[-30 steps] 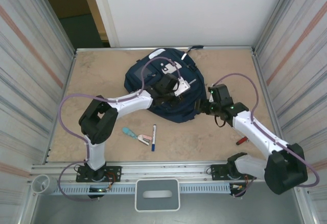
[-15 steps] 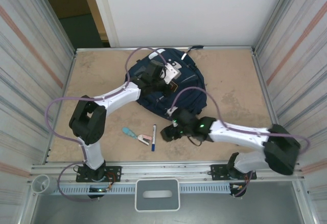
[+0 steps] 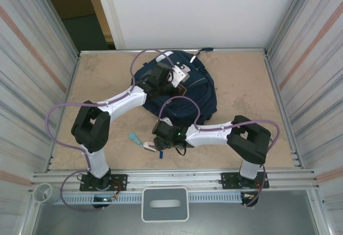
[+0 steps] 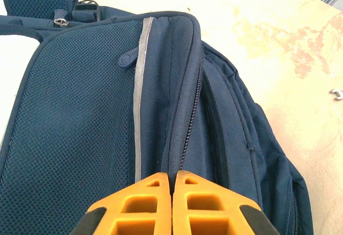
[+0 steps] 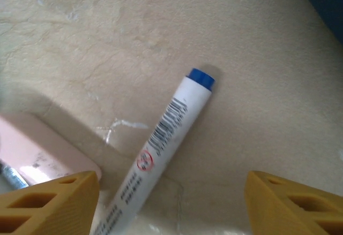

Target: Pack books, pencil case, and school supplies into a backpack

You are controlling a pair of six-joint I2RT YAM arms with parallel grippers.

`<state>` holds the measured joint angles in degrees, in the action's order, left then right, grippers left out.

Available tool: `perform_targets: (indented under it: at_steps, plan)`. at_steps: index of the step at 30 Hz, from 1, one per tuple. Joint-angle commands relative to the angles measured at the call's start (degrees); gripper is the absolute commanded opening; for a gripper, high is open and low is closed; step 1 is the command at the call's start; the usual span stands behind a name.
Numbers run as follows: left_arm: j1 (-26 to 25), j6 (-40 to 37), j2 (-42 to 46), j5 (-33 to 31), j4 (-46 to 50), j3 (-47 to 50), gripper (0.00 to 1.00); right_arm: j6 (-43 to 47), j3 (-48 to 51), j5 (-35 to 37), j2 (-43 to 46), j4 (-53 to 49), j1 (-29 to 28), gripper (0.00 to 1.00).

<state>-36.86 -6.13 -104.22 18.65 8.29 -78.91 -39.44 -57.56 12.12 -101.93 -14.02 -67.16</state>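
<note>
The navy backpack (image 3: 185, 88) lies at the back middle of the table. My left gripper (image 3: 179, 89) rests on top of it. In the left wrist view its orange fingertips (image 4: 172, 175) are pressed together on the fabric ridge beside the backpack's (image 4: 80, 117) zipper. My right gripper (image 3: 159, 145) hovers low over the white marker (image 5: 161, 144), whose blue end (image 5: 201, 78) points away. It is open (image 5: 171, 192), with the marker lying between the fingers, untouched. The pink-and-white stapler-like item (image 3: 136, 139) sits just left of the marker; its pink part (image 5: 37, 149) is close to one finger. Books and pencil case are out of view.
Ribbed metal walls close in the table on the left (image 3: 32, 85) and right (image 3: 311, 74). A rail (image 3: 177, 179) runs along the near edge. A small metal bit (image 4: 336, 93) lies on the table beside the backpack.
My right arm swung from the backpack's right side across to the front left, down over the marker. My left gripper moved up the backpack and shut, then stayed put.
</note>
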Motion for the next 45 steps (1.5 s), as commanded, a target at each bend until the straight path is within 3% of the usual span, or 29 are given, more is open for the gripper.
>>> perform_targets:
  at_steps: [1, 6, 10, 14, 22, 26, 29, 36, 45]
  plan:
    - [0.31, 0.06, 2.97, 0.40, -1.44, 1.00, 0.00, -2.58, -1.91, 1.50, -2.65, -2.22, 0.51, 0.63]
    - [0.32, -0.28, 3.06, -0.20, -1.53, 1.57, 0.00, -2.52, -1.93, 1.86, -3.51, -5.33, 1.39, 0.41]
    - [0.37, -0.88, 3.32, -1.05, -1.18, 1.65, 0.00, -2.48, 1.18, 0.86, -1.53, -6.72, 2.52, 0.15]
    - [0.38, -1.63, 3.94, -2.50, -1.24, 1.83, 0.00, -1.14, 5.67, -0.73, 3.79, -5.71, 4.19, 0.00]
    - [0.44, 2.70, 5.64, -0.59, -3.57, 1.22, 0.00, 0.54, 11.00, -3.42, 20.82, -2.43, 11.51, 0.00]
    - [0.56, 4.44, 6.23, -0.08, -2.98, -0.19, 0.00, -4.49, 16.01, -12.14, 31.42, 5.61, 22.96, 0.00]
    - [0.61, 6.15, 6.40, 0.32, -2.84, -1.41, 0.00, -10.61, 17.05, -17.12, 34.41, 11.00, 31.90, 0.00]
    - [1.33, 10.40, 6.62, 0.96, -2.23, -5.67, 0.00, -25.28, 14.04, -17.79, 29.07, 22.08, 42.15, 0.02]
    - [2.24, 13.52, 6.12, 2.00, -1.69, -10.70, 0.00, -35.30, 4.21, -15.14, 13.84, 27.72, 41.33, 0.13]
